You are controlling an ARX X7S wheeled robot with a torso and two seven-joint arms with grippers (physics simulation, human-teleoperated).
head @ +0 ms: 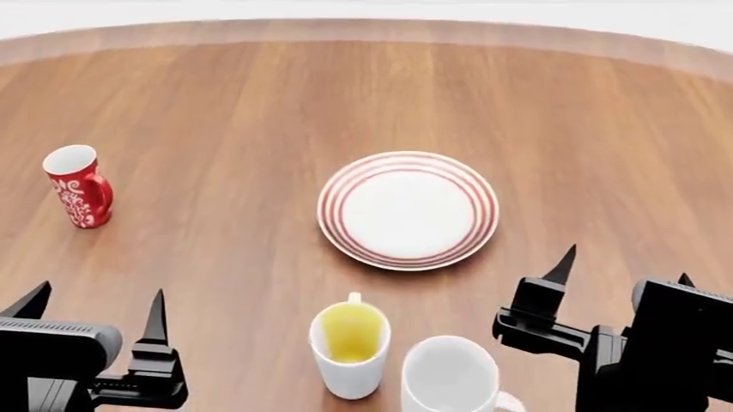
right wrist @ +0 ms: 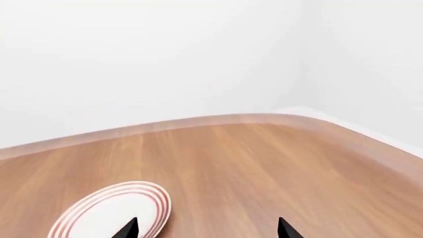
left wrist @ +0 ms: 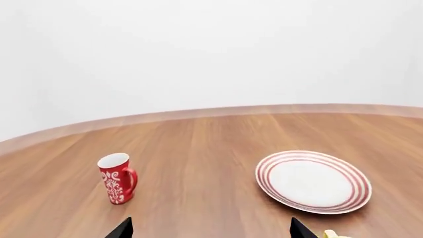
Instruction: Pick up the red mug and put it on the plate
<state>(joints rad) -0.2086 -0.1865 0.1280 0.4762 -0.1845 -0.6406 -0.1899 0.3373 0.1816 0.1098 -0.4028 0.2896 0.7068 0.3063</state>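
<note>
the red mug (head: 78, 186) stands upright at the left edge of the head view, well apart from the plate (head: 408, 209) in the middle, nothing on it yet. the left gripper (head: 94, 316) hangs at the lower left with its jaws spread wide and empty, and the right gripper (head: 624, 270) at the lower right is spread and empty too. best play here: send the left one up the frame, straddle the mug's body clear of the handle, and close gently so it doesn't tip.
</note>
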